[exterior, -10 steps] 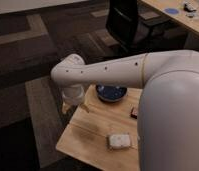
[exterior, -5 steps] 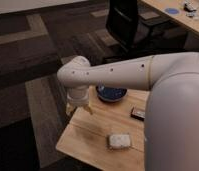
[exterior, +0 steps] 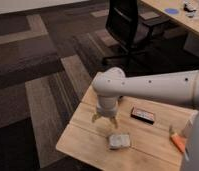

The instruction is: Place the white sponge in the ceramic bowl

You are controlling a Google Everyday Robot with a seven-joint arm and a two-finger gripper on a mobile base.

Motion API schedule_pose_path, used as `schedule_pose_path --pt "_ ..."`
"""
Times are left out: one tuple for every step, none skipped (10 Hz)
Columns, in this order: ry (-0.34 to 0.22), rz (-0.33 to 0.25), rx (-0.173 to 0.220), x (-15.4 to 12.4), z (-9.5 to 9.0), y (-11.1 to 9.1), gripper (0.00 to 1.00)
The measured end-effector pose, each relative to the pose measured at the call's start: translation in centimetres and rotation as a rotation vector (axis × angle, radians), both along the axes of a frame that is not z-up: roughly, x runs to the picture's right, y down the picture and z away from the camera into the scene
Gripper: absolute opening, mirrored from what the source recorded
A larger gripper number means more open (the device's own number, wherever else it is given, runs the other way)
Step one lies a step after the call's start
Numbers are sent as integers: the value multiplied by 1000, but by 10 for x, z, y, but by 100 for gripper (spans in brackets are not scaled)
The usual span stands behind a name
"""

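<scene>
Nearest to us, on the front part of the light wooden table (exterior: 80,142), lies the white sponge (exterior: 119,141), flat on the wood and close to the front edge. To its right, near the table's right end, we see an orange stick (exterior: 178,144), well apart from the sponge.

Just behind the sponge and slightly to its left hangs the gripper (exterior: 106,120), pointing straight down over the tabletop. Its two fingers (exterior: 97,119) stand spread wide, and we see nothing between them. It holds nothing and does not touch the sponge; a narrow strip of bare wood shows between the fingertips and the sponge. We cannot tell whether the tips touch the wood.

Behind and to the right of the gripper, a flat black device (exterior: 143,115) rests on the table. Above it the thick white arm (exterior: 153,87) reaches in from the right and bends down at the wrist.

Farther off lies striped dark carpet (exterior: 38,65), then a black office chair (exterior: 124,25), and a pale desk (exterior: 180,17) at the top right.
</scene>
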State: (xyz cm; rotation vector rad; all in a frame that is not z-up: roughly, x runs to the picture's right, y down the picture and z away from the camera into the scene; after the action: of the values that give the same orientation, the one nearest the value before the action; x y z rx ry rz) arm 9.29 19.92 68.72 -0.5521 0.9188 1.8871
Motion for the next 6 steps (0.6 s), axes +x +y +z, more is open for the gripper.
schedule_pose_path --pt "135 116 -20 19 -3 14 65" --pt "152 133 -18 17 -3 14 65" --pt "161 140 -16 19 -3 13 65" --pt "158 139 -13 17 -2 12 65" --pt "159 140 -13 17 -2 13 65" --pt "159 139 -13 17 -2 13 65"
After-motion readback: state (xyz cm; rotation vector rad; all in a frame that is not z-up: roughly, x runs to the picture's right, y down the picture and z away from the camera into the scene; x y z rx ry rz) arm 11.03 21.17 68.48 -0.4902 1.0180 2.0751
